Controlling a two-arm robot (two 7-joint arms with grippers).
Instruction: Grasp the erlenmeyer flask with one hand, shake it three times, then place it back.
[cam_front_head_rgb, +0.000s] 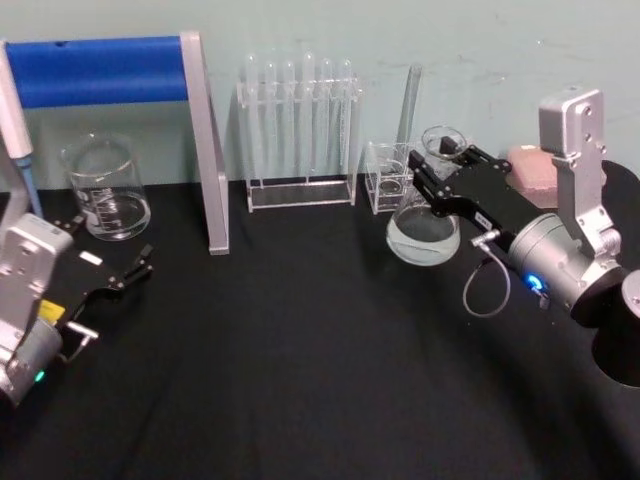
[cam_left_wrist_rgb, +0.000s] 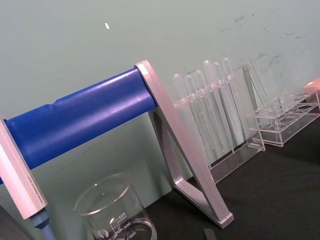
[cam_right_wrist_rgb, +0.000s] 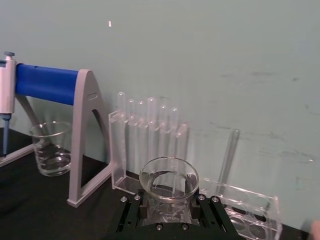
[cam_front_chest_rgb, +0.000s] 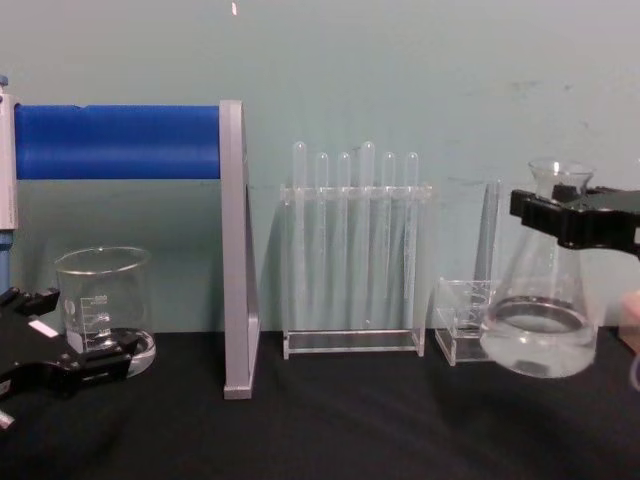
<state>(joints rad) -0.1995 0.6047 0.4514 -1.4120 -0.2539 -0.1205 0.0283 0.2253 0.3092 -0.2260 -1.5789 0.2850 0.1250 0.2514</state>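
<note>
The erlenmeyer flask (cam_front_head_rgb: 424, 236) is clear glass with a little liquid in its wide base. It is at the back right of the black table. My right gripper (cam_front_head_rgb: 441, 166) is shut on its neck just below the flared rim. In the chest view the flask (cam_front_chest_rgb: 540, 335) hangs slightly tilted under the black jaws of the right gripper (cam_front_chest_rgb: 572, 215), and its base seems just off the table. The right wrist view looks down on the flask's rim (cam_right_wrist_rgb: 168, 176) between the jaws. My left gripper (cam_front_head_rgb: 105, 252) rests open at the table's left, next to a beaker.
A glass beaker (cam_front_head_rgb: 105, 190) stands at the back left. Beside it is a grey stand with a blue bar (cam_front_head_rgb: 100, 70). A test tube rack (cam_front_head_rgb: 300, 130) stands at the back centre, and a small clear rack (cam_front_head_rgb: 383, 178) sits right behind the flask. The table's front is bare black surface.
</note>
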